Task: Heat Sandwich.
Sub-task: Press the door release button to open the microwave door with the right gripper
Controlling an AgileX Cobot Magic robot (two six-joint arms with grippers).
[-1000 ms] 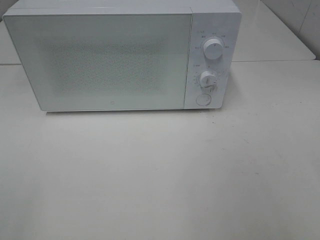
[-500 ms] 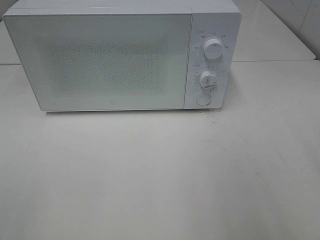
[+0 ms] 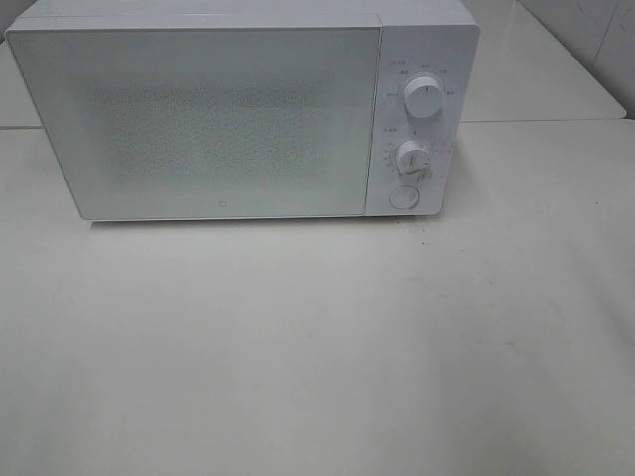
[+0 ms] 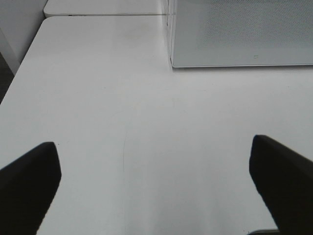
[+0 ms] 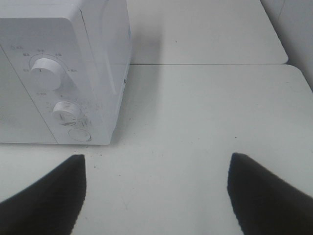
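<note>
Work surface: a white table (image 3: pixel 317 347). My left claw (image 4: pixel 154 156) hangs above the table in front of the microwave (image 3: pixel 243 114), off its door-side corner. Its jaws are spread to full width and hold nothing. My right claw (image 5: pixel 157 166) hangs in front of the microwave's control-panel end, jaws spread wide, also empty. Neither claw touches the microwave. The microwave door (image 3: pixel 189 129) is shut. The panel beside the door carries an upper dial (image 3: pixel 424 99), a lower dial (image 3: pixel 413 159) and a round button (image 3: pixel 402 196) beneath. Sandwich: no view shows it, so I cannot tell its position.
</note>
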